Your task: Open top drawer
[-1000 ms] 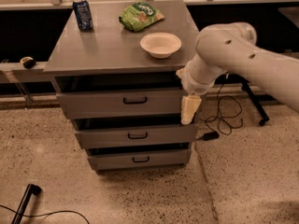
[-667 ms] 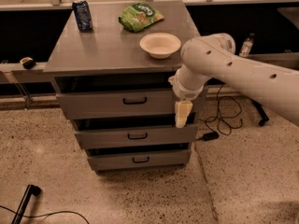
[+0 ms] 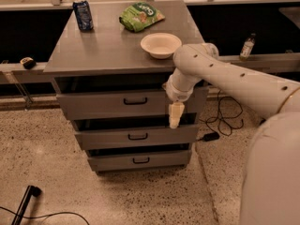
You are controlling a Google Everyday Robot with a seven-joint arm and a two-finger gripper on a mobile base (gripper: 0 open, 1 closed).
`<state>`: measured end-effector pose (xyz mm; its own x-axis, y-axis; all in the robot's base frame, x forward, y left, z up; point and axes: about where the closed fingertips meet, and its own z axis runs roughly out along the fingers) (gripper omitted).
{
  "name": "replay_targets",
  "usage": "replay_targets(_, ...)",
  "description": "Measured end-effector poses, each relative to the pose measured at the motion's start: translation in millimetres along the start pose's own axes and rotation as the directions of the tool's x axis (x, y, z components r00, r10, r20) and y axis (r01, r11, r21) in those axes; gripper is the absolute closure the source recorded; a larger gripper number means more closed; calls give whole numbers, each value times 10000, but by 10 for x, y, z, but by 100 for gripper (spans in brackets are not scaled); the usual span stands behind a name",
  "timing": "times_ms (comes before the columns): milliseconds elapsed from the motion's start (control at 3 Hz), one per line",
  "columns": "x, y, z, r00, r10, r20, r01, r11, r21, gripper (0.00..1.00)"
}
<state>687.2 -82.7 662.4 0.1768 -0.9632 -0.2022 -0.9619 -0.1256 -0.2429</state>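
Note:
The top drawer (image 3: 103, 104) is the tallest grey front under the cabinet top, with a small black bar handle (image 3: 135, 101) at its centre. It looks open. My gripper (image 3: 175, 116) hangs from the white arm, pointing down in front of the drawer's right part, to the right of the handle and a little below it. It is not touching the handle.
Two shallower grey drawers (image 3: 136, 137) sit below. On the cabinet top (image 3: 93, 50) are a white bowl (image 3: 161, 44), a green chip bag (image 3: 139, 16) and a blue can (image 3: 83, 14). A bottle (image 3: 247, 45) stands at the back right. Cables (image 3: 225, 116) lie on the floor at right.
The arm has swung left across the cabinet front, bringing the gripper from the drawer's right edge closer to the handle.

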Motion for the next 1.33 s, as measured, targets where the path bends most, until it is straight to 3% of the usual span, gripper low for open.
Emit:
replay_targets(667, 63, -245, 69, 9983, 410, 412, -400, 9989, -246, 18)
replay_targets(1333, -88, -72, -119, 9985, 85, 546, -55, 9984, -560, 39)
